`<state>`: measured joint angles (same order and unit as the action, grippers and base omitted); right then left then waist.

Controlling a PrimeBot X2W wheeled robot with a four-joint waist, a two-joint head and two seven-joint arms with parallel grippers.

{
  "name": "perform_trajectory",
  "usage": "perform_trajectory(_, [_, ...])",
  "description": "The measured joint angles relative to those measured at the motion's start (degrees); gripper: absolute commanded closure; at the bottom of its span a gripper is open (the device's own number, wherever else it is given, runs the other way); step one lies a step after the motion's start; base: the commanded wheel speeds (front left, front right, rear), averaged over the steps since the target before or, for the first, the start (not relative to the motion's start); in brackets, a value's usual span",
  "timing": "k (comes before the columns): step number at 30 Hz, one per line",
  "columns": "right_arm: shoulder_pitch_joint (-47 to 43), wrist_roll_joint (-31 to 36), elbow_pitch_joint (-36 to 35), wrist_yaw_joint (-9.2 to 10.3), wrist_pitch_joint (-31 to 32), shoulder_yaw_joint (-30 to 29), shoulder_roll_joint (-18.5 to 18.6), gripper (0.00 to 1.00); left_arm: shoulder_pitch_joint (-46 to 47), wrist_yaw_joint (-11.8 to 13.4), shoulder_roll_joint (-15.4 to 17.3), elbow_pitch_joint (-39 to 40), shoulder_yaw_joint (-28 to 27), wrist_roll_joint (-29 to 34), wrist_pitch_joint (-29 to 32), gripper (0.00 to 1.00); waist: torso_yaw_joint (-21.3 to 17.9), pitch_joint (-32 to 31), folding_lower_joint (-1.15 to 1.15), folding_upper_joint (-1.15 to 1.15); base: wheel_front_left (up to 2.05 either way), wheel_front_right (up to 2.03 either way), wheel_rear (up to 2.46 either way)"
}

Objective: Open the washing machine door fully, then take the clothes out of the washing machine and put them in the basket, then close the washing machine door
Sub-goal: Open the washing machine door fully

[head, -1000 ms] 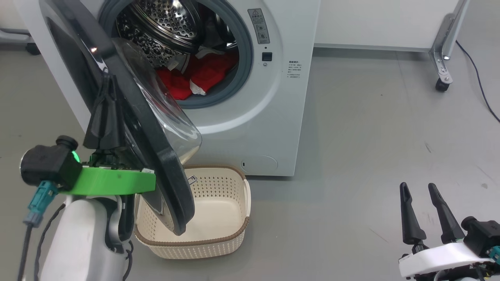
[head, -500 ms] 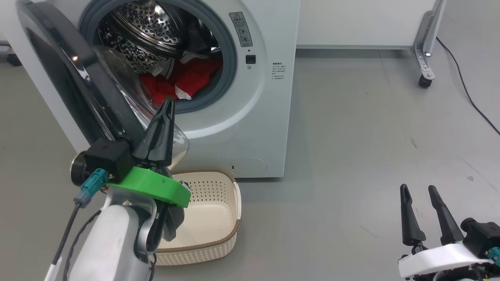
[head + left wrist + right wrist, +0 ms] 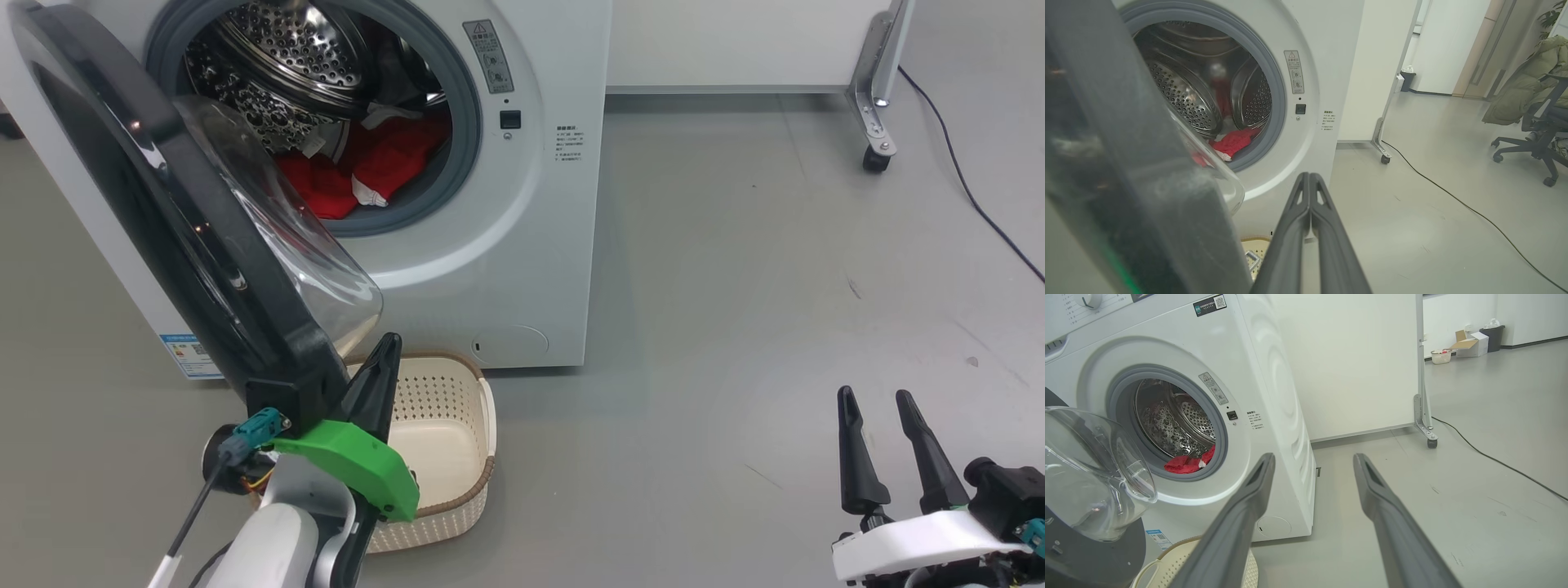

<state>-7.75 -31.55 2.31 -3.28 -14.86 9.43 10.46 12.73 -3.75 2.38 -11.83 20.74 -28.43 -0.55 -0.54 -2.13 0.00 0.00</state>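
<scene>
- Head view: left tool (image 3: 390, 343) pinched together at 7 o'clock beside washing machine door (image 3: 163, 220) rim (probably nudging it wider).
- 4 o'clock: right tool (image 3: 873, 396) spread, idle.
- 10 to 11 o'clock: clothes (image 3: 384, 155) in drum (image 3: 294, 49); basket (image 3: 490, 469) below door to catch them.

1. Even, bright light, seemingly from above; the grey floor (image 3: 735, 286) carries only a soft shadow at 3 o'clock of the washing machine (image 3: 531, 245).
2. A small glint sits on the glossy washing machine door (image 3: 175, 220), at 10 o'clock in the head view.
3. The steel drum (image 3: 286, 49) sparkles with highlights.
4. In the left wrist view that door is a close blur from 9 to 6 o'clock.
5. The right wrist view bows straight edges toward its borders.
</scene>
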Motion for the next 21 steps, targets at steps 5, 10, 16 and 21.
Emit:
perform_trajectory(5, [0.01, 0.0, 0.21, -0.19, 0.0, -0.09, -0.24, 0.0, -0.12, 1.21, -0.02, -1.8, 0.21, -2.96, 0.57, 1.0, -0.25, 0.17, 0.0, 0.0, 0.0, 0.0, 0.0])
perform_trajectory(10, [0.01, 0.04, 0.48, -0.59, 0.0, -0.09, -0.58, 0.0, -0.2, 2.61, 0.0, -3.78, 0.12, -4.56, 1.0, 1.0, -0.6, 0.34, 0.0, 0.0, 0.0, 0.0, 0.0])
perform_trajectory(16, [0.02, 0.44, 0.81, -0.78, 0.0, -0.38, -0.64, 0.0, -0.12, 3.56, -0.01, -5.12, 0.16, -4.95, 0.91, 1.0, -1.1, 0.53, 0.0, 0.0, 0.0, 0.0, 0.0])
perform_trajectory(21, [0.02, 0.34, 0.96, -1.15, 0.0, -0.96, -1.15, 0.0, -0.06, 4.95, -0.02, -6.33, 0.07, -4.93, 0.07, 1.0, -1.36, 0.62, 0.0, 0.0, 0.0, 0.0, 0.0])
